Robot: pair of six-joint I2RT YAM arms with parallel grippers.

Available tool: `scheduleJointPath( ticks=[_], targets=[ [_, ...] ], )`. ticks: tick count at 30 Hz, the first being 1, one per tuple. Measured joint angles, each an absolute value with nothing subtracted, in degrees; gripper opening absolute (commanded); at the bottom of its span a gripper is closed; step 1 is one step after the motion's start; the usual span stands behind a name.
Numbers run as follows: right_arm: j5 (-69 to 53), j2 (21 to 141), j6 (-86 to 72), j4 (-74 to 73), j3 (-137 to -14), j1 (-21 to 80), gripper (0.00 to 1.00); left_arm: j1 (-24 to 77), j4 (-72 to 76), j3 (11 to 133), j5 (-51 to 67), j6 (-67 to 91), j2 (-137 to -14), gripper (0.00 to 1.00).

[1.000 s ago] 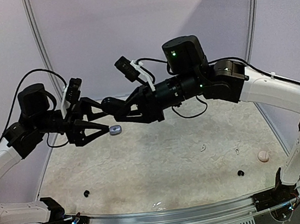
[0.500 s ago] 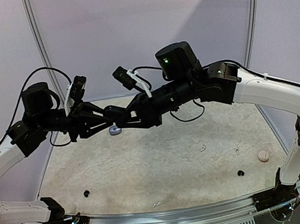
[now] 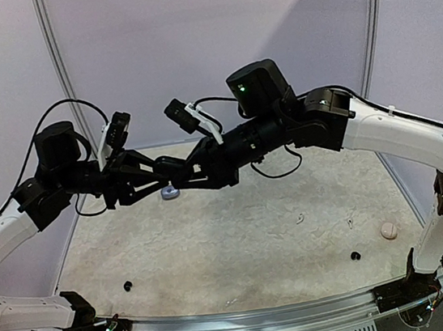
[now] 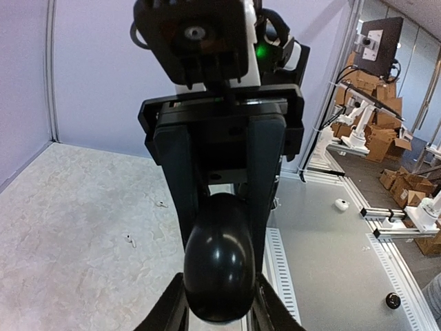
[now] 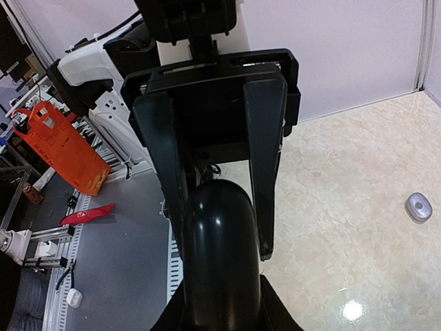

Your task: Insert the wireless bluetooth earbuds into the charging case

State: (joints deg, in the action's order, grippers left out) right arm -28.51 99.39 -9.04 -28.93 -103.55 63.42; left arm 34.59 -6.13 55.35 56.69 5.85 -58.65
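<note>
A glossy black charging case (image 4: 219, 265) hangs in mid-air above the back left of the table, held from both ends. My left gripper (image 4: 219, 307) is shut on its near end, a finger against each side. My right gripper (image 5: 220, 314) is shut on the other end of the case (image 5: 219, 234). In the top view the two grippers meet nose to nose, left (image 3: 151, 173) and right (image 3: 175, 170), and the case is lost among the black fingers. Two white earbuds (image 3: 300, 220) (image 3: 349, 222) lie apart on the table, also seen as earbuds (image 4: 128, 239) (image 4: 160, 203).
A small grey case (image 3: 169, 192) lies on the table just below the joined grippers, also seen as the grey case (image 5: 417, 207). A pale round piece (image 3: 388, 230) sits at the right edge. Two small black dots (image 3: 127, 286) (image 3: 355, 256) lie near the front.
My left gripper was open and below the right one; the right gripper has come down to meet it, and it has closed on the black case. The right arm shifted slightly left.
</note>
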Motion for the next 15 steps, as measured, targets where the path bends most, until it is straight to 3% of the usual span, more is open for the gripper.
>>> scheduleJointPath(
  ticks=[2,7,13,15],
  targets=[
    [-28.4,99.4,-8.7,-29.0,-103.5,63.4,0.00,34.6,-6.1,55.4,56.7,5.9,-58.7,0.37],
    [-27.6,99.6,-8.3,-29.6,-103.5,63.4,0.00,34.6,-6.0,55.5,56.8,6.1,-59.0,0.36],
    [-27.3,99.7,-7.3,-29.6,-103.5,63.4,0.00,34.6,-6.2,55.9,56.9,6.2,-59.3,0.11],
    [-27.3,99.7,-7.0,-29.7,-103.5,63.4,0.15,34.6,-6.3,56.0,57.0,5.9,-59.3,0.00]
  ],
)
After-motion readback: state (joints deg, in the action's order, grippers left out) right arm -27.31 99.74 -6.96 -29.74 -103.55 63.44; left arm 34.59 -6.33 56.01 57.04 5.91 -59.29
